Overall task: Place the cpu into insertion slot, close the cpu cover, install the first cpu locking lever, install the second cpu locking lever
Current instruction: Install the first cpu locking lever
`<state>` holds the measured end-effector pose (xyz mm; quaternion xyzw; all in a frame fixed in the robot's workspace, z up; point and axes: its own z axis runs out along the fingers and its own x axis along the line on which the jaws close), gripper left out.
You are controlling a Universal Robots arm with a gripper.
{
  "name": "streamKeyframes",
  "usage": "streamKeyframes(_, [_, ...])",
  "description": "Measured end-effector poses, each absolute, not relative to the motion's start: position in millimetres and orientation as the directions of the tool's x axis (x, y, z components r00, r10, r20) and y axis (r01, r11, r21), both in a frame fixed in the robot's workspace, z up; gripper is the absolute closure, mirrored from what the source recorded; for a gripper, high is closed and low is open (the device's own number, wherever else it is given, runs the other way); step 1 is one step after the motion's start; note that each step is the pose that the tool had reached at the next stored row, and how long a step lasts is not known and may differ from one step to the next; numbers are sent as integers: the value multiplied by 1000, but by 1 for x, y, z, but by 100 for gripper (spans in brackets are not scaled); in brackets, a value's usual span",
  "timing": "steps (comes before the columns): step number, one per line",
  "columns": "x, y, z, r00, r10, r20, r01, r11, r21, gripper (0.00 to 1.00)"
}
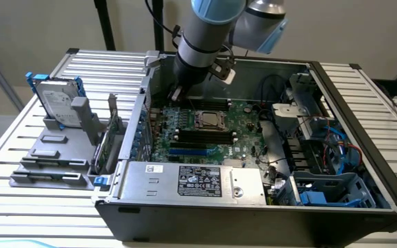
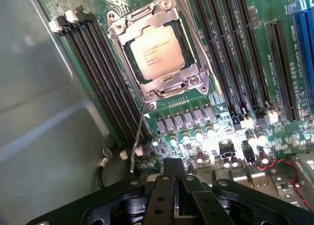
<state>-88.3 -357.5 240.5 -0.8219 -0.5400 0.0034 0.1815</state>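
Tool (image 2: 174, 172) shut, empty, w/ open room above board (image 2: 282, 132) edge; cpu (image 2: 158, 52) lies framed by cpu cover (image 2: 171, 82), mem slots (image 2: 105, 73) alongside.

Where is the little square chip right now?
The cpu lies inside the silvery cpu cover frame, between the black memory slots, near the middle of the green motherboard in the exterior view.

Table (image 1: 5, 170): silvery metal top, ribbed in long parallel slats, reaches past load on both sides. Computer case (image 1: 254, 227): black tower laid on side, open side up, takes middle and exterior view's right of table. Gray plastic rack (image 1: 50, 160): flat on slats, just beside case on exterior view's left. Hard drive (image 1: 57, 101): stands upright in rack's far end, blue tabs at sides.
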Motion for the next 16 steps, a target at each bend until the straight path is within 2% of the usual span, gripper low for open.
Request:
streamKeyframes(5, [-90, -358, 240, 458, 868, 193, 869, -391, -303, 89])
streamKeyframes(16, [-92, -358, 240, 542, 810, 223, 826, -465, -320, 89])
